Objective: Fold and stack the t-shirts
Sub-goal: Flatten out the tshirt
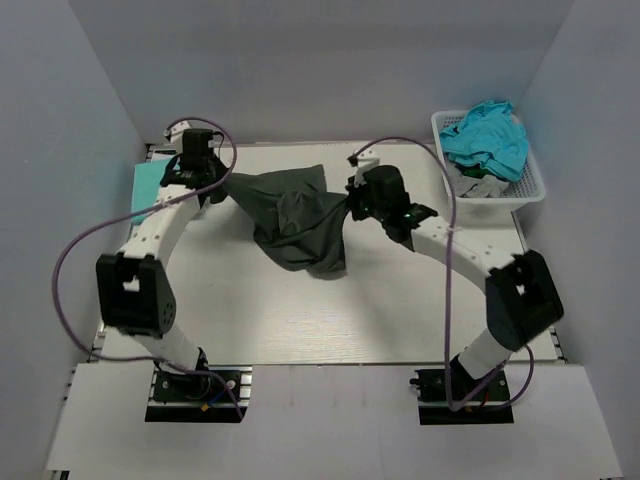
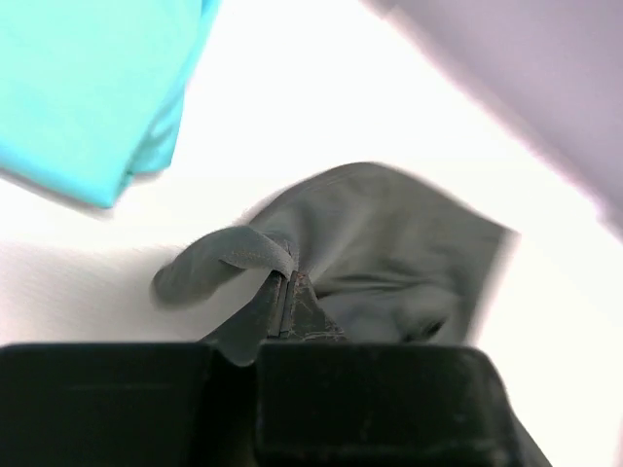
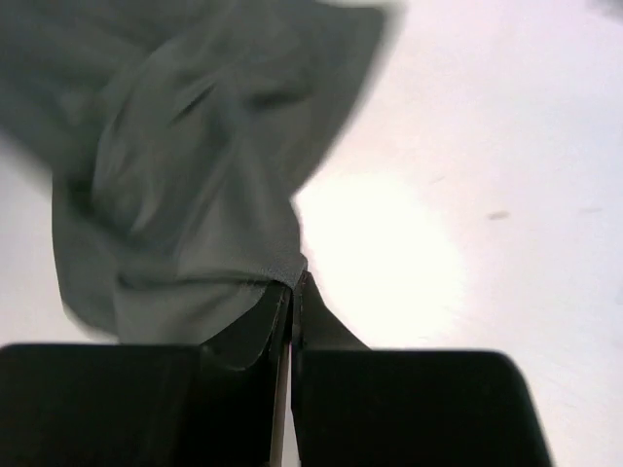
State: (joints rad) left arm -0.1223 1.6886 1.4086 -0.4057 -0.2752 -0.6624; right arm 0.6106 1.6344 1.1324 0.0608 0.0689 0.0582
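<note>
Pale wooden table (image 1: 300, 320) between plain grey walls (image 1: 330, 60)

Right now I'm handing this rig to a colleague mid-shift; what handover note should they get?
Left gripper: shut on the dark grey t-shirt.
Right gripper: shut on its opposite edge; it sags bunched between them.
Done, apparently: mint-green t-shirt lies at the table's left edge.
Left: fold and stack the grey one, then the teal t-shirt and the rest in the basket.

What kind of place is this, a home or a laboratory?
Probably a laboratory robot cell: plain pale panel walls enclose a white table, the left arm and right arm bolted at its edge hold a dark charcoal-grey cloth t-shirt, and a white plastic lattice basket holds a teal shirt.
</note>
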